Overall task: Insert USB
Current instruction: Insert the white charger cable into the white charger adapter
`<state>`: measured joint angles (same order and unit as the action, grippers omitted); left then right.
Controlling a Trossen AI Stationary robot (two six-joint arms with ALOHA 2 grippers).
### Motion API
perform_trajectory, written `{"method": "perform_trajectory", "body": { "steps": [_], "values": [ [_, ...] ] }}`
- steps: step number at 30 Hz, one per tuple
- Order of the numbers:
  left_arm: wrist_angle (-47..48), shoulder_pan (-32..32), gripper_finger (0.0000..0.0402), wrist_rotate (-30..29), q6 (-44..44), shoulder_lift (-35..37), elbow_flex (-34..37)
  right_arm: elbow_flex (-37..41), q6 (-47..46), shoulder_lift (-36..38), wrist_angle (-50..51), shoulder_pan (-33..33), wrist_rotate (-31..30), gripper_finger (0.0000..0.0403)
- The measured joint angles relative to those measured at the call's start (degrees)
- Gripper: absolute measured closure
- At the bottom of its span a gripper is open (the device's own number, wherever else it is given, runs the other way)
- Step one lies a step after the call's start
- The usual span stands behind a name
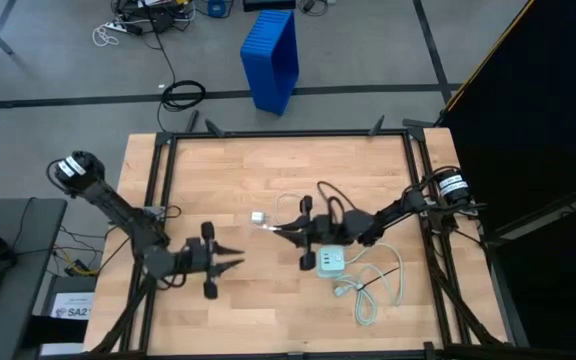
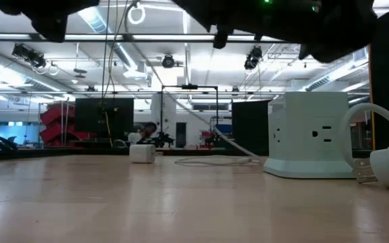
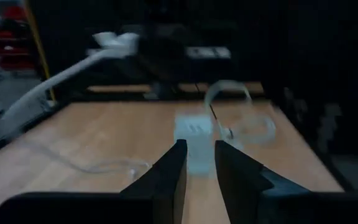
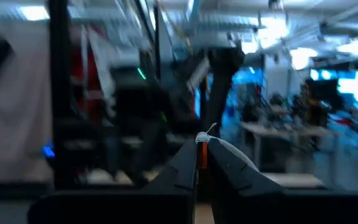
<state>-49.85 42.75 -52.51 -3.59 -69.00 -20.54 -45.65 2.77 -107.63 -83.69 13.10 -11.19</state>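
Right gripper (image 4: 199, 157) pinches thin white USB (image 4: 229, 149); boxy charger block (image 1: 329, 262) beside.

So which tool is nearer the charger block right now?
The right. The right tool sits just beside the charger block, holding the thin USB cable. The left tool hangs open farther off, across bare table.

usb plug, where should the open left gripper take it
Take the USB by its white plug body, coming in level: it is held up above the table. The right gripper pinches the cable just behind, so keep the left gripper plug-side.
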Motion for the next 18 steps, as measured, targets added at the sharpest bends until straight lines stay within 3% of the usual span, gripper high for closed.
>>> {"method": "perform_trajectory", "body": {
  "steps": [3, 9, 18],
  "values": [
    [-8.07, -4.21, 0.0332, 1.36, 1.78, -1.44, 2.07, 1.15, -0.68, 0.0, -3.58, -0.08, 1.32, 0.0403],
    [-11.54, -12.91, 0.033, 16.55, 1.97, -6.62, -1.68, 0.76, -0.68, 0.02, -3.56, 0.29, 1.48, 0.0403],
    [-22.43, -16.88, 0.033, 17.95, 8.96, -17.28, -9.11, 0.76, -0.68, 0.02, -3.62, 1.02, 1.46, 0.0403]
  ]
}}
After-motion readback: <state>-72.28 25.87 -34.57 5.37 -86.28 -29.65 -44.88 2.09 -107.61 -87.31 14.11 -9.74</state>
